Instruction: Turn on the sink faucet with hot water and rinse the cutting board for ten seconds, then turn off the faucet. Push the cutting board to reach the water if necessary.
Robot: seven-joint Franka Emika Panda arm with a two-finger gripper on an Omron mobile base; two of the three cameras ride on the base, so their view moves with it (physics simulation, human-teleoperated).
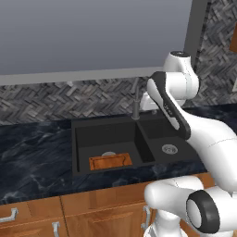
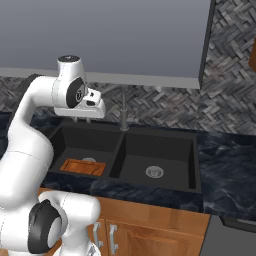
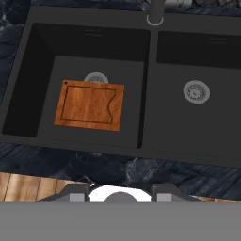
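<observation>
The matte black double-basin sink (image 1: 78, 152) (image 2: 197, 165) (image 3: 146, 84) is set in the dark marbled counter. A small orange-brown cutting board (image 1: 110, 162) (image 2: 83, 166) (image 3: 89, 104) lies flat on the floor of the left basin, just in front of its silver drain (image 3: 96, 77). The slim dark faucet (image 1: 135, 99) (image 2: 123, 110) (image 3: 155, 12) stands behind the divider between the basins. My gripper (image 2: 80, 118) (image 3: 121, 193) hovers high in front of the sink and points down, open, with nothing between its fingers. Water is out of view.
The right basin holds only its round drain (image 1: 169, 149) (image 2: 154, 172) (image 3: 196, 91). Dark countertop (image 1: 32, 152) (image 2: 227, 170) runs on both sides of the sink, with a herringbone backsplash behind and wooden cabinet fronts (image 1: 92, 217) below.
</observation>
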